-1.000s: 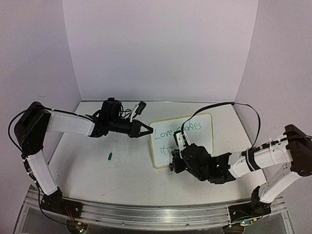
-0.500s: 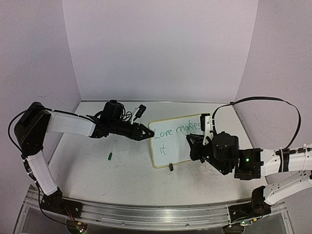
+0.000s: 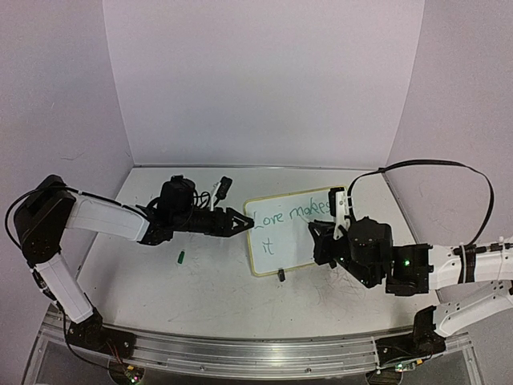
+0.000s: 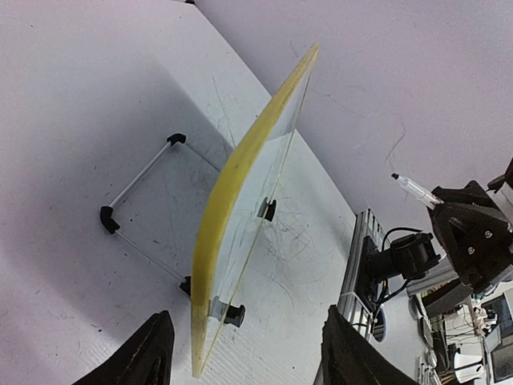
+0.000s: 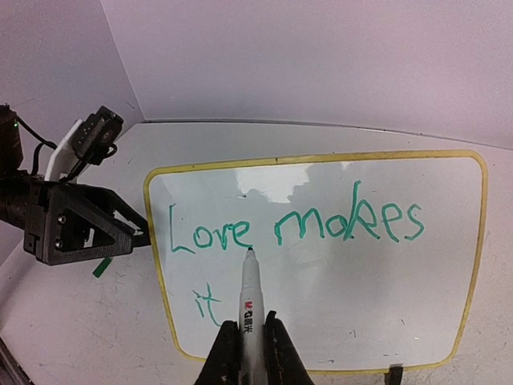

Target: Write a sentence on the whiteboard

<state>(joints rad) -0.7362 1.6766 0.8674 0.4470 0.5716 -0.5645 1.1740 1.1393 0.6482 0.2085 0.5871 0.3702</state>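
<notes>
Top external view, from the near edge back: a small green pen cap lies on the white table left of centre, apart from everything else. Beyond it and to the right is the whiteboard, a small rectangular white board with rounded corners and a thin pale-yellow frame. It sits mid-table with one black clip foot showing at its near edge. Green handwriting on it reads "Love makes" on the upper line and "it" below.

The right gripper is over the board's right half, its two black fingers clamped tight on a white marker pen with a dark tip. In the right wrist view the tip points at the end of "Love". The left wrist view shows the pen held off the board, not touching it.

The left gripper is at the board's left edge, jaws spread wide and gripping nothing. In the left wrist view the yellow edge runs between the two black fingers and touches neither. That view also shows the board propped at a slant, with a thin wire stand with black ends on the table behind it. Plain pale walls close off the back.
</notes>
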